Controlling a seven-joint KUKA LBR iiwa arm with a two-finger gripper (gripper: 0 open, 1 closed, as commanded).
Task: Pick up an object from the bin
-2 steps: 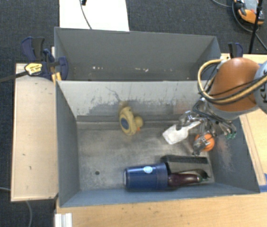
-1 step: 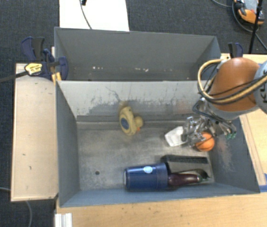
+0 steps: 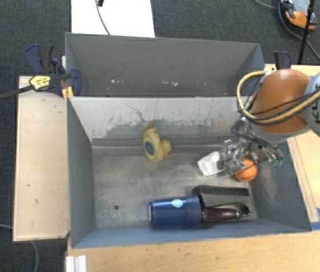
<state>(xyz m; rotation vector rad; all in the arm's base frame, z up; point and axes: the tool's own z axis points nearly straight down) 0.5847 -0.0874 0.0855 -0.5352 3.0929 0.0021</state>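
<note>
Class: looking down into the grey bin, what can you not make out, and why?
Camera view:
1. Small orange ball: partly covered by the gripper; contact between them unclear.
2. White crumpled piece: right end behind the gripper; its kind too small to tell.
3. Flat black thing: front edge hidden by the dark blue cylinder.

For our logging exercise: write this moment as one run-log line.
gripper: right side of bin | nearest: orange ball, white scrap | grasp: cannot tell
</note>
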